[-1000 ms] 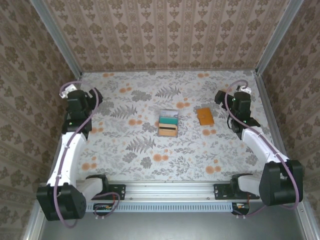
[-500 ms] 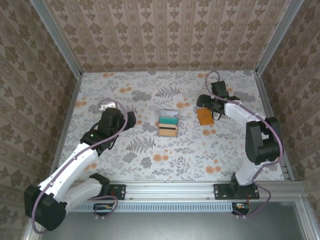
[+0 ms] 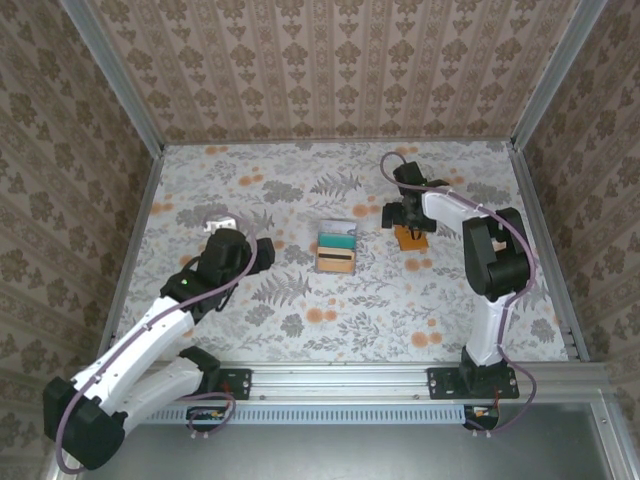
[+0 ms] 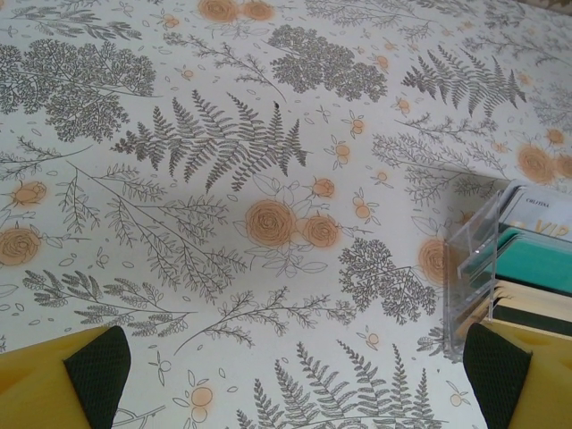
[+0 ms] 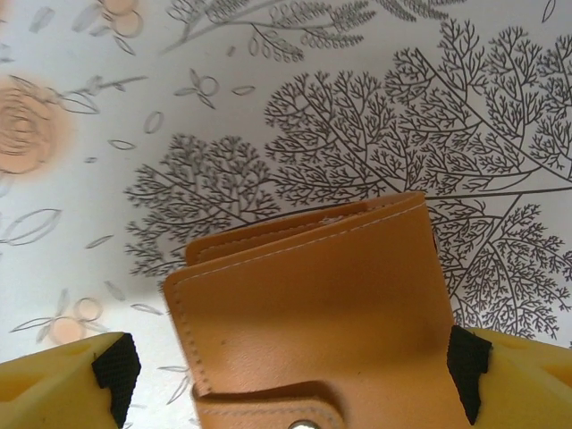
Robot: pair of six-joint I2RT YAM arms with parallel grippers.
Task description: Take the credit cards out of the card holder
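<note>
- Bright, even, diffuse light; top view sharp, walls bend slightly at the edges.
- Right wrist: card holder [image 5: 313,295] crisp, soft shadow at its left.
- Left wrist: near corners slightly soft.

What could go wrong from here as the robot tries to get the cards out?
1. The right gripper stands open astride the folded wallet, snap tab in sight; closing may only squeeze it shut or slide it.
2. The left gripper, open, hovers to the left of the clear stand holding the cards; moving on might knock it over.
</note>
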